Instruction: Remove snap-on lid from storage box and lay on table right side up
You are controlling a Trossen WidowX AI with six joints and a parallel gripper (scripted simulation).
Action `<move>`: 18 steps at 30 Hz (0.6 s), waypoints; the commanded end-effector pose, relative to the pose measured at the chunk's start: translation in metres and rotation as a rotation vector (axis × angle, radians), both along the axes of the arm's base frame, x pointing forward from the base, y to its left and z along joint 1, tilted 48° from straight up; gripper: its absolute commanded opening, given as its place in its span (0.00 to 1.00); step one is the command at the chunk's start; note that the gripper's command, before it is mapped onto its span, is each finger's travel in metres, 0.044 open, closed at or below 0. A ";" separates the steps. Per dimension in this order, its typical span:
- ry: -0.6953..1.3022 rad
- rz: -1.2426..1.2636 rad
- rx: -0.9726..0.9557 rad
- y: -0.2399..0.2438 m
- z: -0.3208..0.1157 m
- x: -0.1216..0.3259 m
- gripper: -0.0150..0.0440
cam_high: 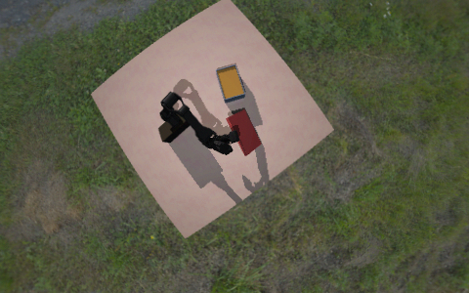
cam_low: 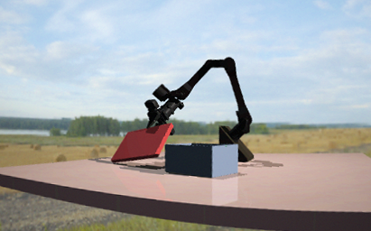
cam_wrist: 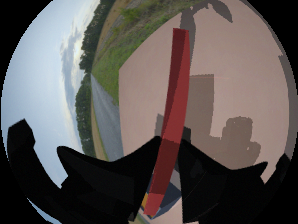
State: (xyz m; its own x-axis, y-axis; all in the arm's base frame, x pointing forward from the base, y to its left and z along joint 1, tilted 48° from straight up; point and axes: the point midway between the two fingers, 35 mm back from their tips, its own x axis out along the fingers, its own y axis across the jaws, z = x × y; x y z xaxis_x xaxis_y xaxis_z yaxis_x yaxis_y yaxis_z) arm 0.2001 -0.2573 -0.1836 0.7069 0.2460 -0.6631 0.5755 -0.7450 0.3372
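Note:
The red lid (cam_high: 248,136) (cam_low: 143,144) (cam_wrist: 175,107) is off the box and steeply tilted, its lower end close to the table. I cannot tell whether it touches. My gripper (cam_high: 235,136) (cam_low: 161,128) (cam_wrist: 169,141) is shut on the lid's upper edge, with a finger on each broad side. The storage box (cam_high: 234,99) (cam_low: 189,159) (cam_wrist: 172,197) stands upright and open on the table, blue-grey outside with an orange interior. In the top view it is above the lid, with a gap between them. The fingers partly hide it in the wrist view.
The pinkish table (cam_high: 137,88) (cam_low: 287,185) (cam_wrist: 142,90) has an open edge beyond the lid, with grass past it. The arm's base (cam_high: 172,131) (cam_low: 237,144) stands on the table, left of the lid in the top view. Shadows of arm and lid fall across the table.

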 end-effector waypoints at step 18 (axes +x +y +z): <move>-0.007 -0.004 0.003 0.012 -0.011 0.001 0.25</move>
State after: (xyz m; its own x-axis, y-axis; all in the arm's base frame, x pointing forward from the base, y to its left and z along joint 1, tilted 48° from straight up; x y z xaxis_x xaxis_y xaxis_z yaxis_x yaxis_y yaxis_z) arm 0.2013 -0.2520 -0.1909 0.7147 0.2331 -0.6594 0.5699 -0.7406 0.3560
